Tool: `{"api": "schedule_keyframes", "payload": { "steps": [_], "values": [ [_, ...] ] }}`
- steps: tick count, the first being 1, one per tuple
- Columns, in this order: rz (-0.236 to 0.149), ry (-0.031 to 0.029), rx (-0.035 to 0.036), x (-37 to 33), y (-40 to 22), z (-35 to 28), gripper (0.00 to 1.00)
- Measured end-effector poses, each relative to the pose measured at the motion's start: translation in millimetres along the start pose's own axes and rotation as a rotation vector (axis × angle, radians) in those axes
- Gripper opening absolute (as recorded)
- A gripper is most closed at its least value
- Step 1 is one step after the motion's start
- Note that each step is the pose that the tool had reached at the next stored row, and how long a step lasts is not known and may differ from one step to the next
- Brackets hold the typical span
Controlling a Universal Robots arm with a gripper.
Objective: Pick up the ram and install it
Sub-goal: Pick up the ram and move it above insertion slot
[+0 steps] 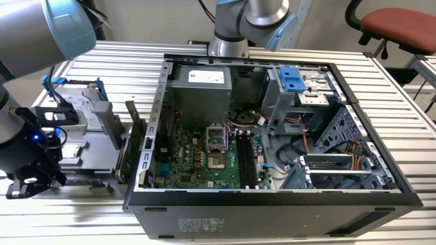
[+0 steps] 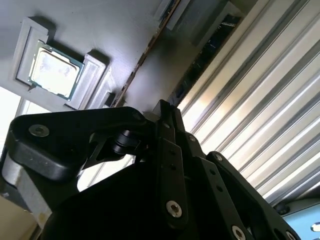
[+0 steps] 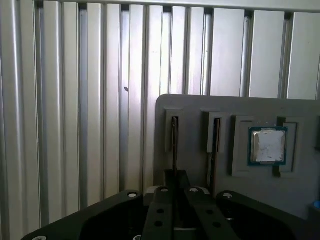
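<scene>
Gripper (image 3: pixel 175 176) seen narrow, pinched on ram (image 3: pixel 174 145), held upright in tray (image 3: pixel 200 102) slot; tray located @ 9 o'clock of PC case (image 1: pixel 272 209) in exterior view.

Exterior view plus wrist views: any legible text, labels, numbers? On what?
No text is readable.
White sticker on the power supply: print too small to read.
Sticker on the computer case, near outer wall: print too small to read.
Processor in the first wrist view: no legible marking on its lid.
</scene>
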State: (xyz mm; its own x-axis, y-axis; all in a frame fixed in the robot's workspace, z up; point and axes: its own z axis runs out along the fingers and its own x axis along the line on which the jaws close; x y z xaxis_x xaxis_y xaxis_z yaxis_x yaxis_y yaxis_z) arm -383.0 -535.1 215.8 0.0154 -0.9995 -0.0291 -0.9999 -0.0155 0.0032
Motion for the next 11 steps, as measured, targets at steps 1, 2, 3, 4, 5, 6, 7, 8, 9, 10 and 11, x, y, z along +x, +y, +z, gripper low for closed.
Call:
{"api": "schedule_keyframes", "payload": {
  "steps": [1,2,3,4,5,6,7,8,9,10,11],
  "values": [
    [0.000,-0.0001,0.0002,0.0,0.0,-1.3,0.00],
    [0.000,0.0000,0.0002,-0.1,0.0,-2.6,0.00],
    [0.000,-0.0001,0.0004,-0.1,0.0,-3.8,0.00],
    [0.000,-0.0001,0.0007,-0.1,0.0,-4.8,0.00],
    [0.000,-0.0001,0.0010,-0.2,0.0,-5.6,0.00],
    [0.000,0.0000,0.0012,-0.3,0.0,-6.2,0.00],
    [0.000,-0.0002,0.0017,-0.4,0.0,-6.6,0.00],
    [0.000,-0.0002,0.0022,-0.4,0.0,-7.0,0.00],
    [0.000,-0.0002,0.0026,-0.4,0.0,-7.2,0.00],
    [0.000,-0.0001,0.0029,-0.4,0.0,-7.4,0.00],
    [0.000,-0.0001,0.0029,-0.4,0.0,-7.5,0.00]
  ]
}}
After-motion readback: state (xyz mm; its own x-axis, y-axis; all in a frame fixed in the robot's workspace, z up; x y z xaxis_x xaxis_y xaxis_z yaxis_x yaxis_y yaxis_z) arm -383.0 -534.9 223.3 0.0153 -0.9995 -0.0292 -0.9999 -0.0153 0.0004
